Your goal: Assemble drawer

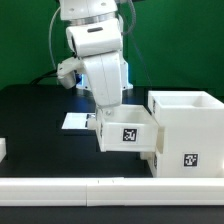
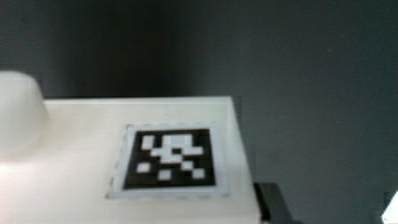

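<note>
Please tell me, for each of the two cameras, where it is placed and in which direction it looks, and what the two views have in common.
Exterior view: off the arm, raised above the black table, looking slightly down; it shows the white arm, a small box tray at the gripper, and the large cube housing.
Wrist view: on the wrist, close above the tray's tagged white face; part of a white finger shows.
Shared: the small box tray.
</note>
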You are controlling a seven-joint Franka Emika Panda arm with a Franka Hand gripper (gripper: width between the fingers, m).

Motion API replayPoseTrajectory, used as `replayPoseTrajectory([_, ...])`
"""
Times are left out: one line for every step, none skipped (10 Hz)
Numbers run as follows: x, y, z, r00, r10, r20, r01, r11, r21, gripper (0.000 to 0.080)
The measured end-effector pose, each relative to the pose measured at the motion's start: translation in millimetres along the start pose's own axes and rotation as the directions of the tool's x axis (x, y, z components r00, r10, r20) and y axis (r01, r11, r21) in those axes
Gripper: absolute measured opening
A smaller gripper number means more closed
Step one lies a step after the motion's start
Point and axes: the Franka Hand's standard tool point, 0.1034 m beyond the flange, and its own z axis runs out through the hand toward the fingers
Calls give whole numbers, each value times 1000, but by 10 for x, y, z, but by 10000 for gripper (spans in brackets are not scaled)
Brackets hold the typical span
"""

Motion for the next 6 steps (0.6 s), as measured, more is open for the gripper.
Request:
replayPoseTrajectory([2,-1,2,1000,0,0,0,1000,0,38])
replayPoseTrajectory([0,-4,5,1000,0,0,0,1000,1,38])
replayPoseTrajectory([14,-4,9,1000,6,4,-6,1000,2,38])
replayPoseTrajectory([41,-2,15,1000,9,9,-9,1000,3,38])
replayPoseTrajectory([18,-8,18,1000,12,8,-12,1000,4,38])
replayPoseTrajectory([20,-10,24,1000,12,8,-12,1000,5,38])
